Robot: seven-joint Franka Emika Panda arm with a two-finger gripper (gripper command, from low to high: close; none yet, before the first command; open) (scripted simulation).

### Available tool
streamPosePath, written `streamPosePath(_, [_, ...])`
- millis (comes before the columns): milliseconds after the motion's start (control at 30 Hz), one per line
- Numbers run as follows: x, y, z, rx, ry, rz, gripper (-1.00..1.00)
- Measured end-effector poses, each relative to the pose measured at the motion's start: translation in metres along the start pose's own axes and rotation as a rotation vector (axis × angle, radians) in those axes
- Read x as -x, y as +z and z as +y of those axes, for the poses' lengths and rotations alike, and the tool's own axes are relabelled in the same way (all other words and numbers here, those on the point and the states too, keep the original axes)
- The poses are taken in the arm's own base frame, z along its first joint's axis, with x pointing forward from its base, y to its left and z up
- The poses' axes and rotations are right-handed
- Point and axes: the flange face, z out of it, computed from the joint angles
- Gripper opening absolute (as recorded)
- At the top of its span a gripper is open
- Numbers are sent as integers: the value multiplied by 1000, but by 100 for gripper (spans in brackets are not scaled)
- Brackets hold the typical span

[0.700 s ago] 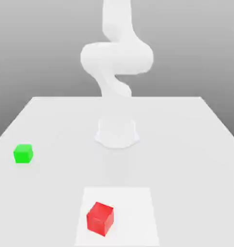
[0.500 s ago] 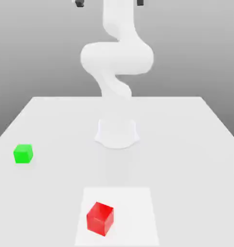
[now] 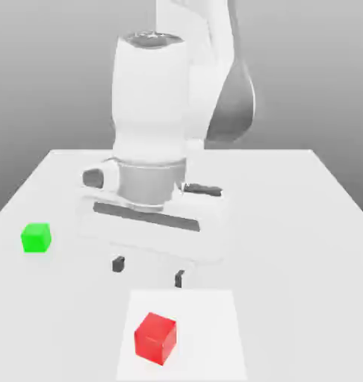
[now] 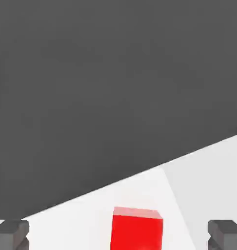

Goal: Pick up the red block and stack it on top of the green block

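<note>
The red block is seen at the near side of the table, set on a white square, a little to the exterior view's left of its middle; the claw is held above the table, on the far side of the block, with its two fingers spread wide and nothing gripped between them. The green block is placed well apart, farther back and toward the exterior view's left; nothing is stacked on it.

The coming move is judged to turn on one relation: from the claw, the red block lies lower and toward the near edge, with little sideways offset; in the hand view it is framed between the lines of the two fingers, and its faces are turned roughly square to them. A forward and downward approach therefore seems to be called for, with only slight turning needed; if the descent were made too soon, the block could be missed on its far side, or its upper edge could be knocked by a fingertip.
</note>
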Motion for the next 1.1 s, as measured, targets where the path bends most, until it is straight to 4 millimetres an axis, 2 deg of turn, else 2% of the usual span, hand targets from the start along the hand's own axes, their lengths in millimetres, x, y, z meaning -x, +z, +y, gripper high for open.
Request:
streamPosePath(67, [5,34,11,40,25,-30,0])
streamPosePath(233, [9,96,17,55,34,-41,0])
streamPosePath(267, [10,103,18,55,34,-41,-100])
streamPosePath(467, [10,106,19,55,34,-40,-100])
streamPosePath(500, [10,102,18,55,34,-40,-100])
streamPosePath(667, [7,51,16,55,35,-41,-100])
streamPosePath(733, [-23,39,38,61,53,-30,-100])
streamPosePath(767, [-43,35,55,66,69,-24,-100])
streamPosePath(833, [-90,28,103,75,130,-14,-100])
streamPosePath(900, [-124,21,152,84,175,-9,-100])
streamPosePath(1000, [-156,11,226,91,227,-8,-100])
streamPosePath(1100, [-169,1,292,90,253,-15,-100])
